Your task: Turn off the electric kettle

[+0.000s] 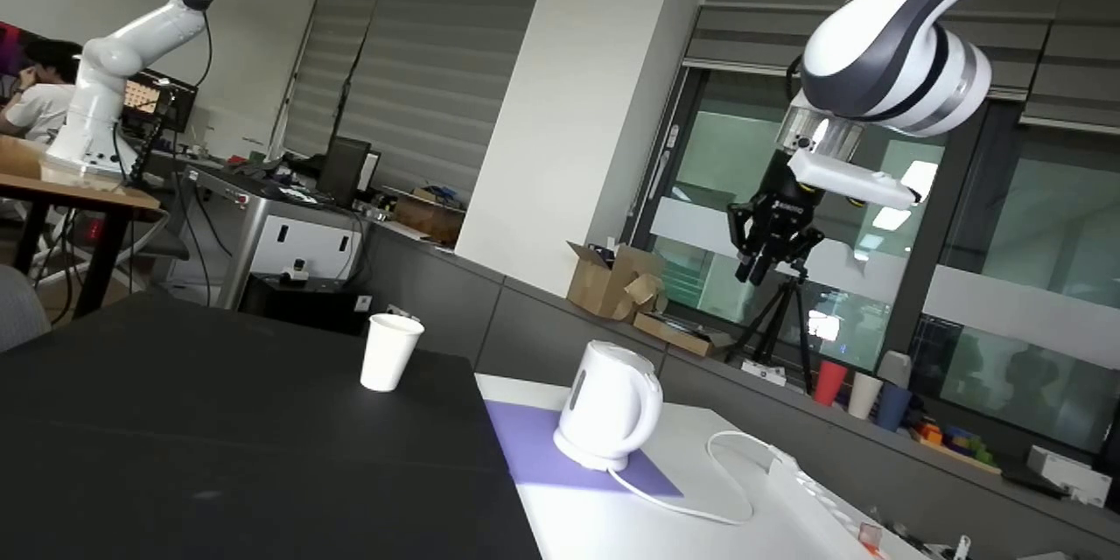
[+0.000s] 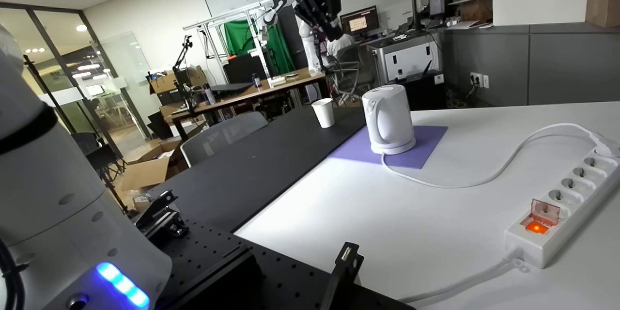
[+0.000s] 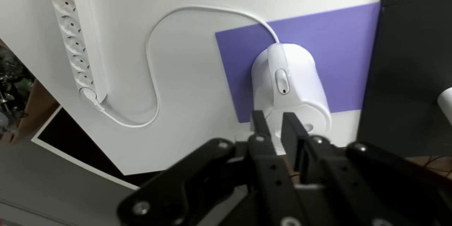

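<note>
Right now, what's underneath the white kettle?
The electric kettle stands on a purple mat, which lies on the white table. The mat sticks out on several sides, but the spot right beneath the kettle is covered, so I can't see that part.

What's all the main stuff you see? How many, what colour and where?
Tabletops: 2 nearby, black and white, side by side
Mat: 1, purple, on the white tabletop
Kettle: 1, white, on the mat
Paper cup: 1, white, on the black tabletop
Power strip: 1, white, on the white tabletop
Kettle cord: 1, white, plugged into the power strip
Boxes: several, brown, around the room
Tripod: 1, black, by the window
Person: 1, white top, background
Other robot arm: at least 1, white, background
Robot arm: 1, white and grey, raised
Gripper: 1, black, higher than the kettle
</note>
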`<control>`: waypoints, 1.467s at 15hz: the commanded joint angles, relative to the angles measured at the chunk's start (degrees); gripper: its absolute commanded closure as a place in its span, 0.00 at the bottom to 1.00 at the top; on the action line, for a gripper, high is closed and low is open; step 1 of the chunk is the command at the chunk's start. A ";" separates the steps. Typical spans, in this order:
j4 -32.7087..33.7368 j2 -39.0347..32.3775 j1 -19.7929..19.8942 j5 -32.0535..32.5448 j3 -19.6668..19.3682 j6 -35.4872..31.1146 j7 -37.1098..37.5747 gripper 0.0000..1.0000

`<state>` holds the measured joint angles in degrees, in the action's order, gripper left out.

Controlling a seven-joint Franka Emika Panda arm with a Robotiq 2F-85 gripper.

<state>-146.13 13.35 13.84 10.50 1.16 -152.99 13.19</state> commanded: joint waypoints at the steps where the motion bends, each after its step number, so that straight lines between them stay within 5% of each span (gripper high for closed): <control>1: 6.45 -5.86 0.64 2.93 -1.26 0.49 3.38 1.00; 12: 6.55 -7.92 -1.60 0.86 -3.56 0.50 -0.11 1.00; 22: 4.24 -19.99 -4.88 -8.19 -5.70 -19.44 -6.48 1.00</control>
<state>-142.03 -3.55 10.37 5.69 -3.72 -167.80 9.29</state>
